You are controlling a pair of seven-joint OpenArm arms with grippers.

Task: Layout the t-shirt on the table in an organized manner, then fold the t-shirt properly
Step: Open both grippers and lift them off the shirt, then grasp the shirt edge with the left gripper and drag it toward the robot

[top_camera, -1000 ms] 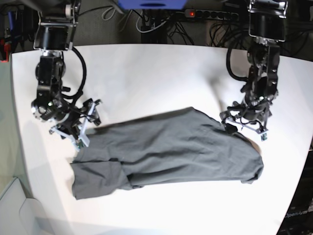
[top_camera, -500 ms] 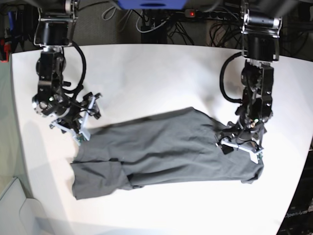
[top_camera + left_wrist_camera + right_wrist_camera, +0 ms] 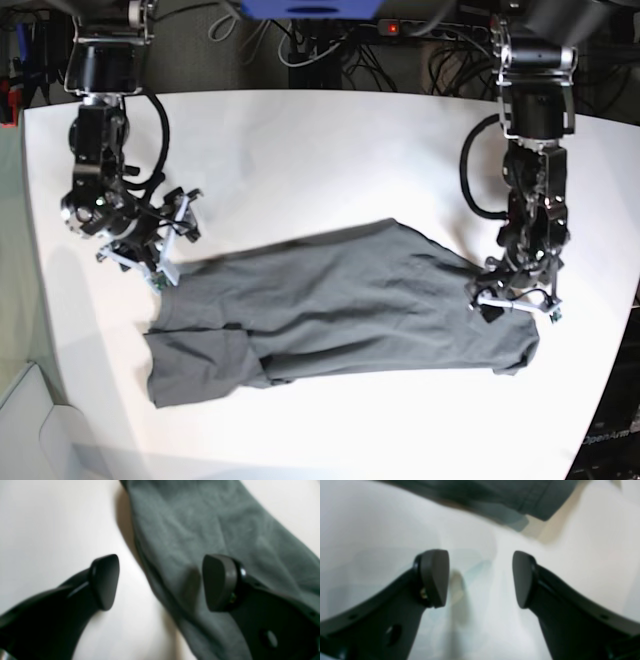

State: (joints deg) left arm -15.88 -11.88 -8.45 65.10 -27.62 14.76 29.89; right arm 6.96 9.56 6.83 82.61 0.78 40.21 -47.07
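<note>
Two black arms [image 3: 528, 130] with looping cables, rounded matte pads [image 3: 105, 581]

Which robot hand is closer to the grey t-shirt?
The left gripper: its open jaws straddle the edge of the dark charcoal-grey cotton t-shirt. The right gripper, also open, hangs over bare white table just off the shirt's corner.

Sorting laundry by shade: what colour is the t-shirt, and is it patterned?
Plain dark charcoal grey t-shirt, no pattern visible; clearest in the base view.
</note>
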